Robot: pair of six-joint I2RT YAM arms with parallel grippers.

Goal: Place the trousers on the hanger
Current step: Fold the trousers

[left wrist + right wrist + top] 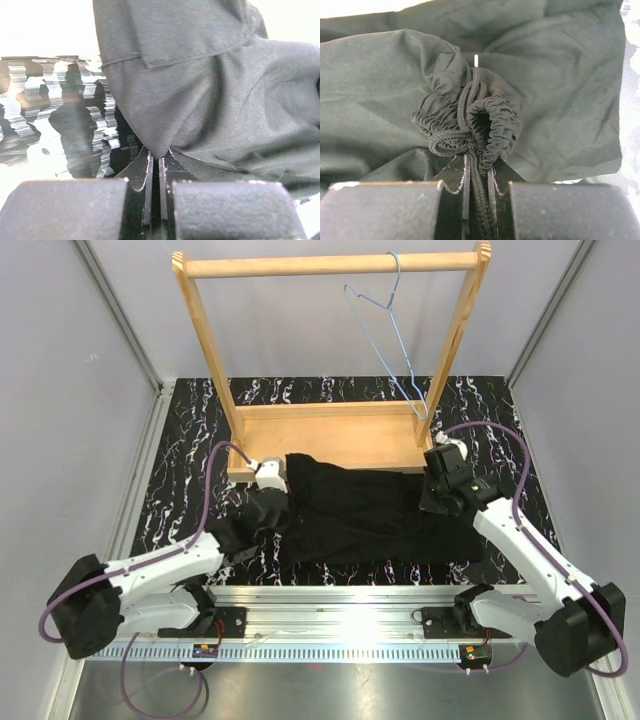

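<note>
The black trousers [365, 508] lie spread and wrinkled on the marbled table in front of the wooden rack. My left gripper [272, 502] is shut on a fold at their left edge; in the left wrist view the fabric [210, 95] runs down to a point pinched between the fingers [145, 172]. My right gripper [437, 492] is shut on the gathered elastic waistband and its braided drawstring [480, 130] at the right end. The light-blue wire hanger [390, 335] hangs from the rack's top bar at the right, well above the trousers.
The wooden rack [330, 425] stands behind the trousers, its base board touching their far edge. The table top [180, 460] is black with white veins. Grey walls close in on both sides, and a metal rail [330, 605] runs along the near edge.
</note>
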